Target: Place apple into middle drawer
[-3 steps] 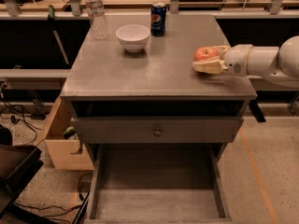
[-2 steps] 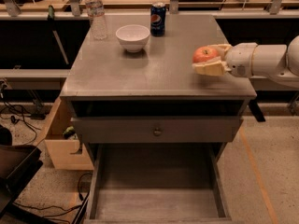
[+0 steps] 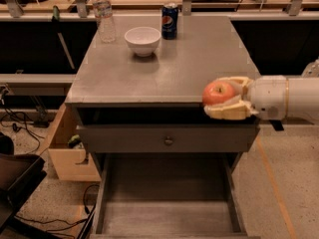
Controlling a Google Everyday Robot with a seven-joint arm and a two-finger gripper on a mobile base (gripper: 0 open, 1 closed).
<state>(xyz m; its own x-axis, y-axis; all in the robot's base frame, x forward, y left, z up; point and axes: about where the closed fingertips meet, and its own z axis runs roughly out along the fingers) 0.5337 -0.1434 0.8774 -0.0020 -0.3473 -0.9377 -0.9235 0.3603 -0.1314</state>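
The red-orange apple (image 3: pixel 217 92) sits between the cream fingers (image 3: pixel 227 112) of my gripper (image 3: pixel 215 99), which is shut on it. The gripper reaches in from the right on a white arm (image 3: pixel 286 97). It holds the apple at the front right edge of the grey countertop (image 3: pixel 164 68). Below, the middle drawer (image 3: pixel 167 217) is pulled out, a shallow grey tray with a bare floor. It lies lower than the apple and to its left. A shut drawer front with a round knob (image 3: pixel 168 140) is between countertop and tray.
A white bowl (image 3: pixel 142 39), a clear water bottle (image 3: pixel 103 14) and a blue soda can (image 3: pixel 170 20) stand at the back of the countertop. A cardboard box (image 3: pixel 65 151) and cables lie on the floor at the left. A dark object (image 3: pixel 15 183) sits at the lower left.
The gripper has carried the apple from over the right side of the countertop toward its front edge, nearer the camera. Bowl, bottle and can have not moved.
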